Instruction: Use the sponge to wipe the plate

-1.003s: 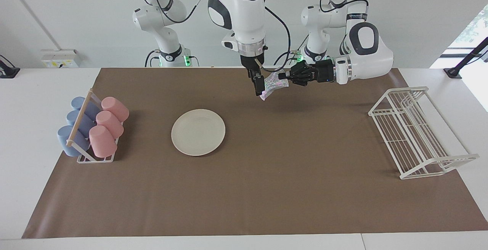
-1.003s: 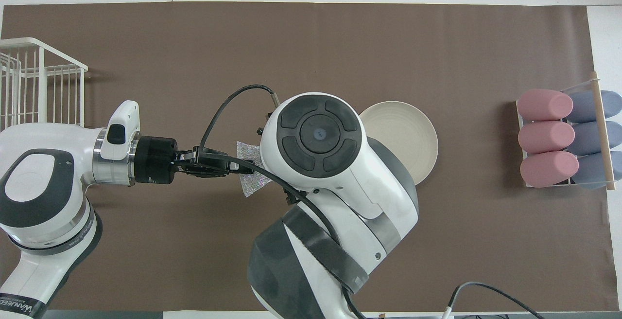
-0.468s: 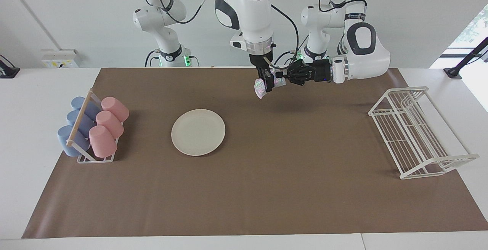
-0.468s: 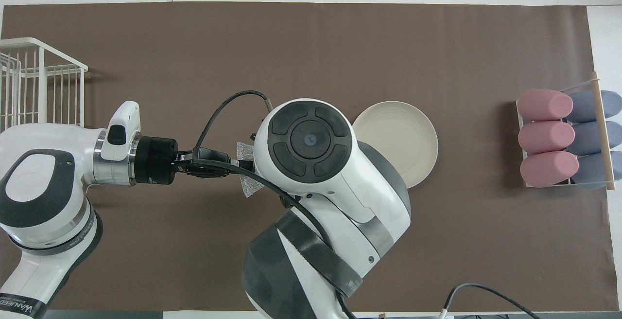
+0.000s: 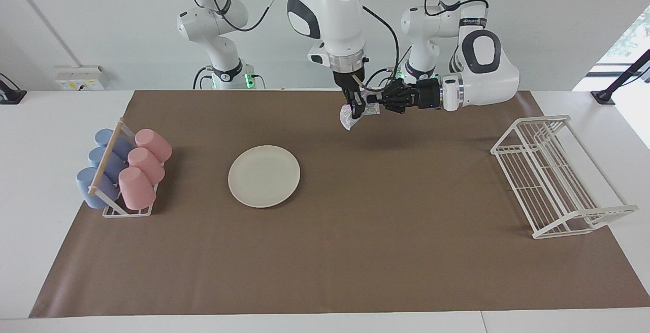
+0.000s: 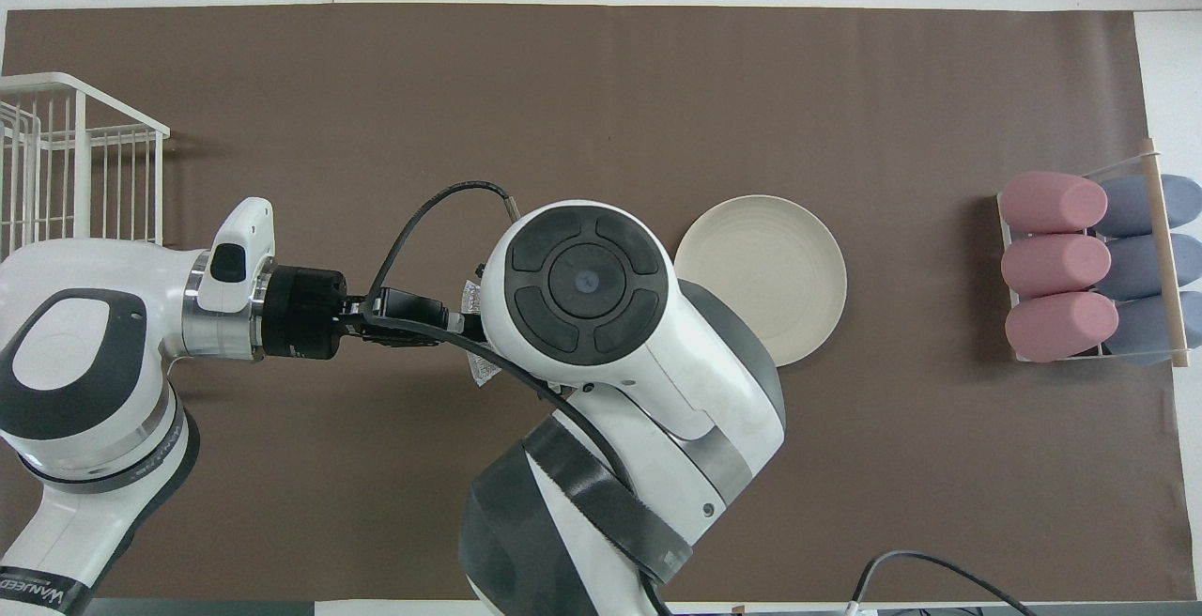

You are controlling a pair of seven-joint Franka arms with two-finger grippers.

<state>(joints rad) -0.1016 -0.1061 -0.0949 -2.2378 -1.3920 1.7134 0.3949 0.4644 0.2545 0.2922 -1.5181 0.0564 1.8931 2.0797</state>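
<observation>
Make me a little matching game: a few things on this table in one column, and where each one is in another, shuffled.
Things:
1. sponge
2. plate
3. pink cups
4. white wire rack

Places:
A. lying flat on the brown mat
B. at the left arm's end of the table
C. up in the air, gripped by the left end effector
D. in the cup rack at the right arm's end

Pairs: 1-C, 2-A, 3-D, 4-B

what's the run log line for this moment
stage: handover | sponge: in the air | left pincer: shut on sponge | right pincer: closing on sponge | plate: unwiped
</observation>
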